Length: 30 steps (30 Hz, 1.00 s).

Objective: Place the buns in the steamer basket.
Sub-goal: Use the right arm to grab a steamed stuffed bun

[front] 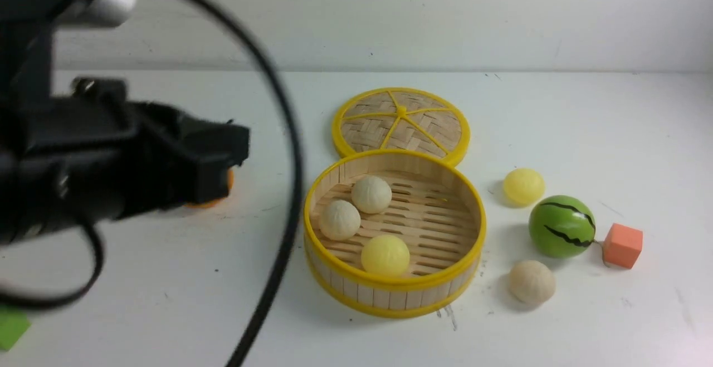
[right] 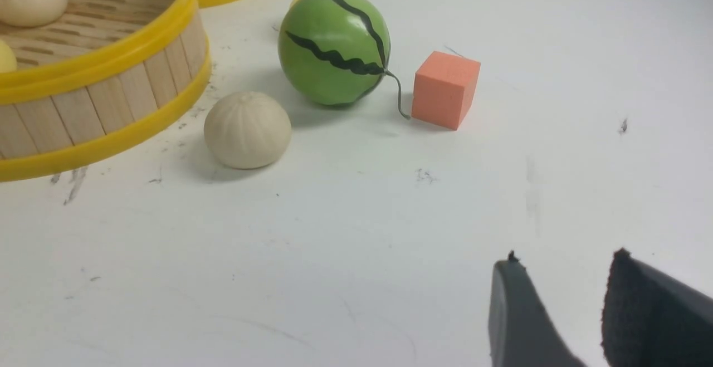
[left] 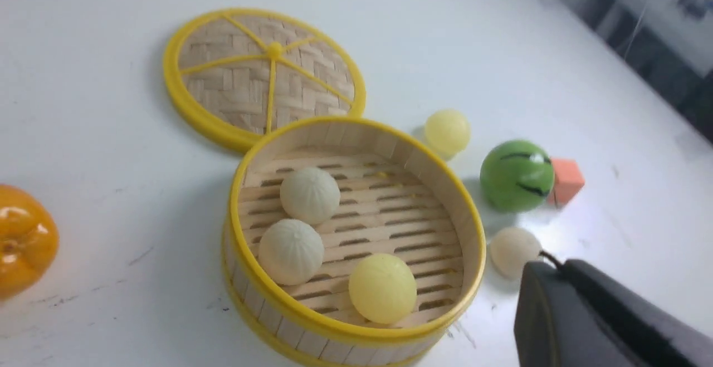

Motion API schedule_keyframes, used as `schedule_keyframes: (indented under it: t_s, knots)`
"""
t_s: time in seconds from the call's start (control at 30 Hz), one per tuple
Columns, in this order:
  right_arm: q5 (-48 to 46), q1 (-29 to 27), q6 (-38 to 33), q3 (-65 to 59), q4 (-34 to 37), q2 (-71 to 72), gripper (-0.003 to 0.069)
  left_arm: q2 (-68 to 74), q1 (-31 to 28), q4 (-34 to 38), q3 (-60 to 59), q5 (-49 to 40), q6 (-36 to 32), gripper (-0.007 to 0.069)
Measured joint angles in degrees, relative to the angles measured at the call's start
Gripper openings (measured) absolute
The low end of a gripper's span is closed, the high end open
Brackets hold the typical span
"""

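One steamer basket point(front: 395, 284) holds three buns point(front: 385, 255); two more lie outside, at its two and four o'clock. There is one lid, one orange, one melon and two blocks. The left gripper point(left: 548, 261) is closed, empty, at the basket's four o'clock in its wrist view; the right gripper point(right: 562, 255) is parted, empty, well apart from the buns.One steamer basket point(front: 395, 284) holds three buns point(front: 385, 255); two more lie outside, toward its two and four o'clock. One lid point(front: 362, 130), orange point(left: 25, 241), melon point(front: 561, 226) and two blocks surround it. The left gripper point(left: 548, 258) is closed and empty; the right gripper's point(right: 568, 255) jaws stand partly apart, empty, away from the buns.
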State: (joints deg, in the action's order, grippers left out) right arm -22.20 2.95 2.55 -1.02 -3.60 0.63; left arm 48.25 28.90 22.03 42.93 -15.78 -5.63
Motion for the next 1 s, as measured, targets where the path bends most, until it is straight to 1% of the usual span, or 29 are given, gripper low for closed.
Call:
schedule_keyframes:
  t_s: [0.07,0.1,0.2,0.27,0.4,0.43,0.47,0.53,0.6,0.63,0.67,0.7,0.8,0.9,1.0]
  knots:
    - [0.00,0.00,0.00,0.00,0.00,0.00,0.0239,-7.06,0.00,0.78,-8.18,6.72,-0.85,-0.0013]
    - [0.00,0.00,0.00,0.00,0.00,0.00,0.0239,-7.71,0.00,0.90,-8.90,7.75,-1.02,-0.0013]
    - [0.00,0.00,0.00,0.00,0.00,0.00,0.0239,-15.86,0.00,1.32,-18.07,12.28,-1.56,-0.0013]
    - [0.00,0.00,0.00,0.00,0.00,0.00,0.0239,-19.93,0.05,1.51,-21.98,12.67,-1.56,-0.0013]
    - [0.92,0.00,0.90,-0.12,1.32,0.00,0.0239,-25.00,0.05,1.51,-25.96,11.54,-1.57,-0.0013]
    - [2.78,0.00,3.00,-0.41,4.61,0.00,0.0239,-27.25,0.05,1.51,-27.44,10.75,-1.62,-0.0013]
    - [3.09,0.00,3.29,-0.45,5.06,0.00,0.0239,-27.50,0.05,1.51,-27.61,10.69,-1.62,-0.0013]
    - [7.34,0.00,7.28,-0.56,11.16,0.00,0.0239,-29.62,0.05,1.51,-29.27,9.96,-1.62,-0.0013]
    - [9.88,0.00,9.32,-0.56,14.44,0.00,0.0239,-29.94,0.05,1.51,-29.83,9.78,-1.62,-0.0013]
    - [13.19,0.00,12.42,-0.56,19.28,0.00,0.0239,-30.01,0.05,1.51,-30.48,9.58,-1.62,-0.0013]
    - [13.54,0.00,12.72,-0.56,19.28,0.00,0.0239,-30.01,0.05,1.51,-30.61,9.51,-1.62,-0.0013]
    - [16.31,0.00,14.37,-0.61,23.09,0.00,0.0239,-30.01,0.05,1.51,-31.01,9.11,-1.62,-0.0013]
    - [19.64,0.00,15.44,0.06,27.65,0.00,0.0239,-30.01,0.05,1.51,-31.63,8.55,-1.62,-0.0013]
    - [12.82,0.60,14.01,7.71,28.78,-3.01,0.0237,-30.01,0.05,1.51,-31.99,8.42,-1.62,-0.0013]
    - [-0.41,1.78,8.24,18.45,27.39,-12.02,0.0232,-30.01,0.05,1.51,-32.05,8.21,-1.62,-0.0013]
